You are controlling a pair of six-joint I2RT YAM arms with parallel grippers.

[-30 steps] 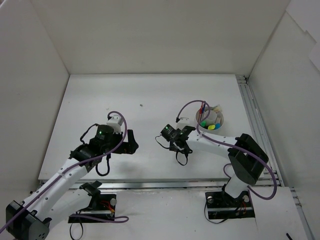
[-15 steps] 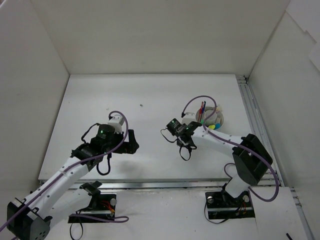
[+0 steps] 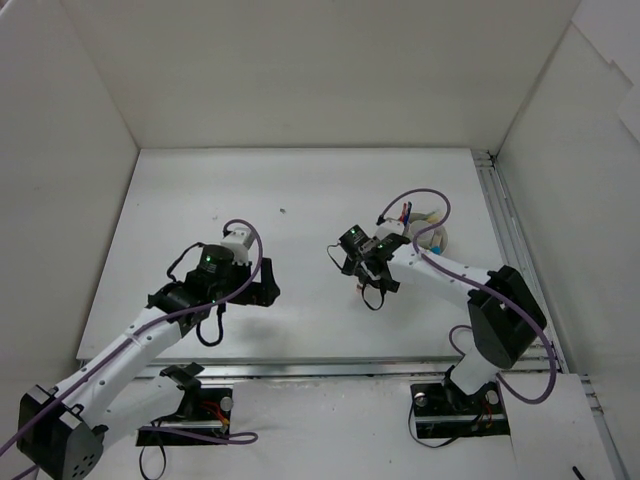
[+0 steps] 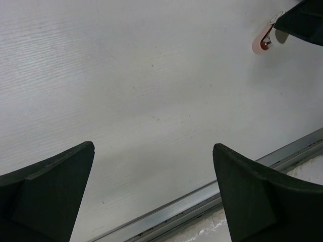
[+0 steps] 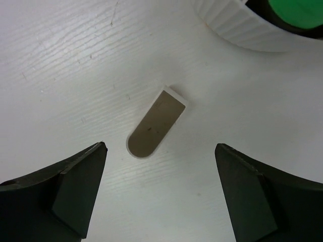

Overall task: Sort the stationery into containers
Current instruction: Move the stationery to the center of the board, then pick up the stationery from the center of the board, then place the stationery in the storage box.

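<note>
Since one second ago, the right arm (image 3: pixel 440 272) has swung its wrist toward the upper right of the top view. It now crosses more of the white tub (image 3: pixel 438 240). The left arm (image 3: pixel 140 340) has crept slightly the same way.

Findings, largest first:

1. Table (image 3: pixel 300 195): white, with a metal rail (image 4: pixel 212 194) along its near edge.
2. Left gripper (image 3: pixel 262 290): sits left of centre in the top view. In its wrist view its jaws are spread wide, with only bare table between them.
3. Right gripper (image 3: pixel 372 268): sits just left of the tub, pointing down at the table. In its wrist view the right gripper (image 5: pixel 160 151) is spread wide and grips nothing.
4. White tub (image 5: pixel 237 30): its ribbed wall fills the upper right corner of the right wrist view, with a green cap end (image 5: pixel 298 7) inside. Red and blue pens (image 3: pixel 405 212) stand at its upper left rim in the top view.
5. Small tan-topped stapler: lies flat on the table between the right fingers, touching neither. It is near the tub but apart from it, with its squared end toward the tub.
6. Same stapler, showing pink: upper right of the left wrist view, on the table beside the right gripper.
</note>
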